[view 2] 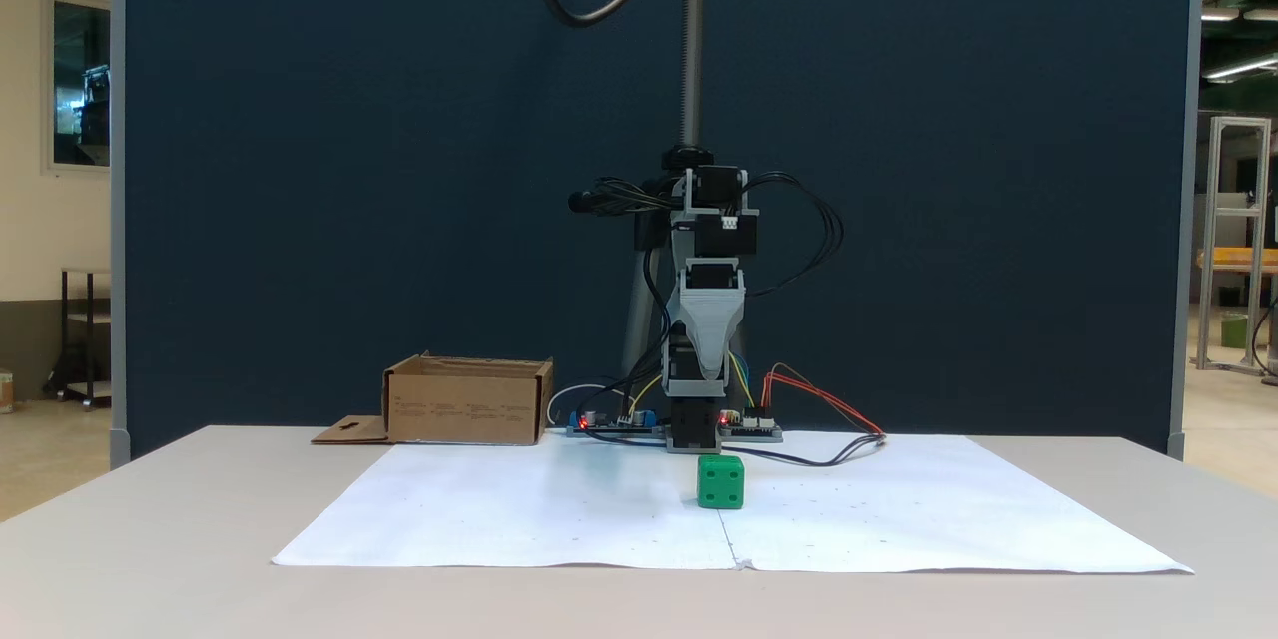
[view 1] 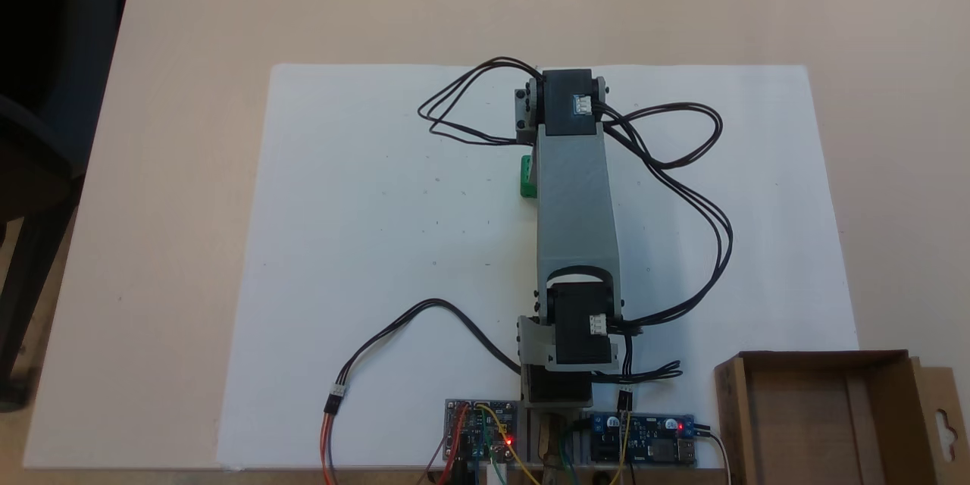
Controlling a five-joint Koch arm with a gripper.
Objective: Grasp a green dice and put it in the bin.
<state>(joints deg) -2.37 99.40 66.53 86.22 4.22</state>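
Observation:
The green dice rests on the white paper sheet, in front of the arm's base. Seen from above in a fixed view, the green dice peeks out from under the left edge of the arm's grey link. The gripper hangs tip-down above the dice and clear of it; its jaws overlap, so their state is unclear. The bin, an open brown cardboard box, stands at the lower right near the base. In a fixed view the bin sits left of the arm.
The white paper sheet covers the table's middle. Circuit boards with lit red LEDs flank the base. Black cables loop to both sides of the arm. The bin's flap lies outward. A pole rises behind the arm.

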